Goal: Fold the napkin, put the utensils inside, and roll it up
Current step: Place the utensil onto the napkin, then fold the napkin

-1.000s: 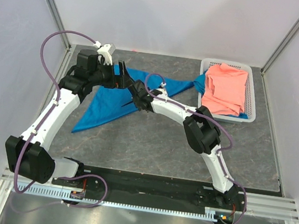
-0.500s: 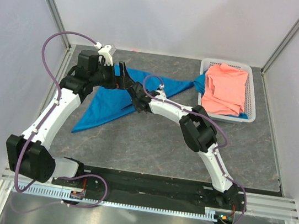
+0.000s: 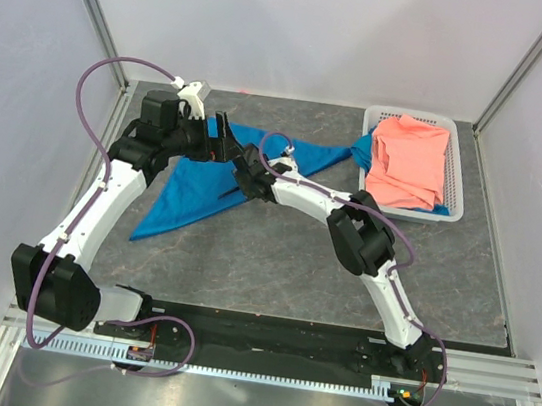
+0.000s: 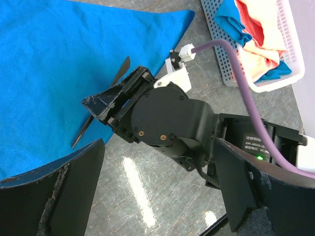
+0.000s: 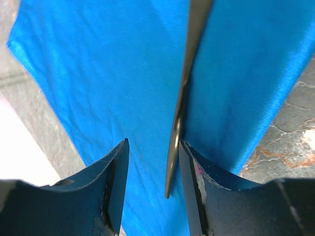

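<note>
Top external view shows the left arm running up the left side of the grey table (image 3: 272, 264), with the left gripper (image 3: 217, 138) hanging above the far edge of the napkin (image 3: 183, 199). In the left wrist view its fingers (image 4: 59, 191) are spread wide with nothing between them. The napkin is bright blue and lies flat on the table as a long triangle, one tip pointing to the near left and another stretching right toward the basket (image 3: 461, 179). On the cloth rests the knife (image 4: 123, 70), slim and black, and the right gripper (image 3: 243, 169) sits low over its middle. From the right wrist, that gripper's fingers (image 5: 115, 182) stand partly apart. The near end of the knife lies in the gap, just beside the finger on the picture's right and well clear of the other, so it is not pinched. Further right, the white basket stands at the table's far right corner. It holds a salmon-pink cloth (image 3: 408, 162), with a blue scrap (image 3: 362, 153) showing from beneath it at the left side.
</note>
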